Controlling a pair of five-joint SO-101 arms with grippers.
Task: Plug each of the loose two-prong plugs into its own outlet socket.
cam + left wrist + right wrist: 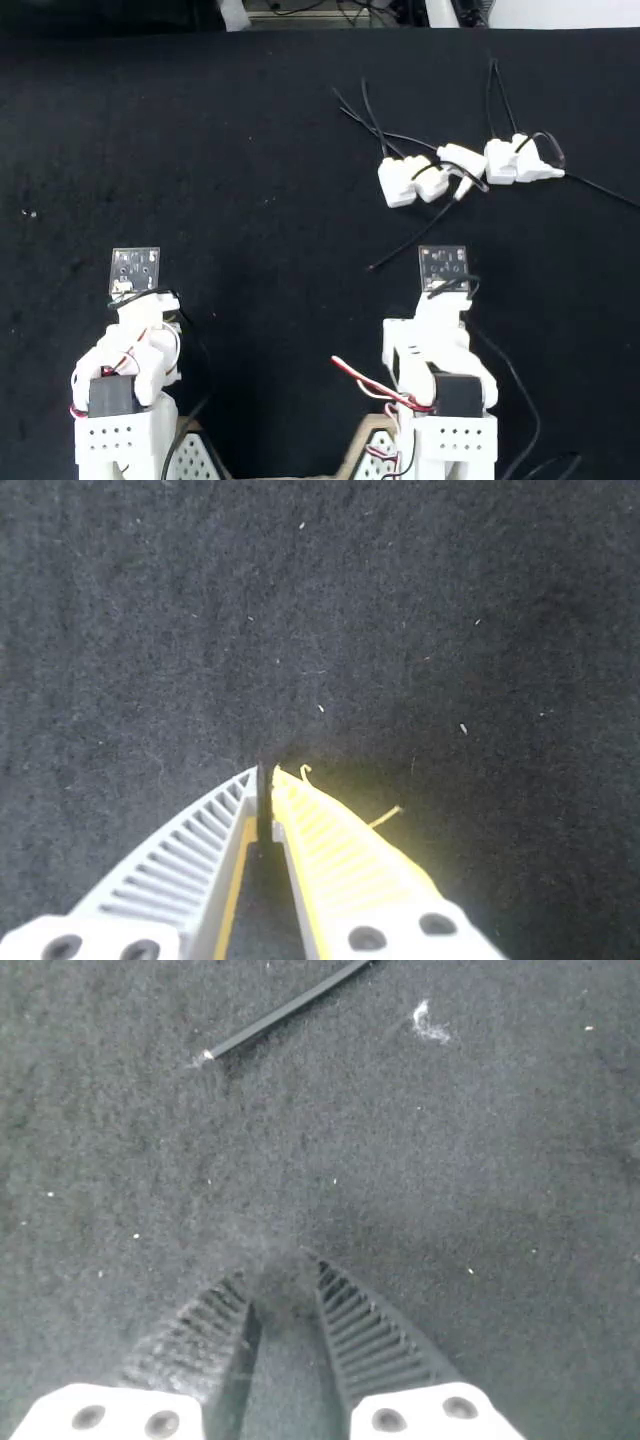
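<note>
- Left pincer [265, 780]: fingertips meet, nothing between them; it hangs just over the bare black surface [200, 150] at the near left edge.
- Right pincer [282, 1275]: jaws shut, holding nothing; low over the surface at the near right.
- White plugs and sockets [402, 182]: a loose row on the far right of the surface, well apart from both arms, with black cables [372, 118] trailing off it.
- One cable end [205, 1057] lies free just ahead of the right pincer.
</note>
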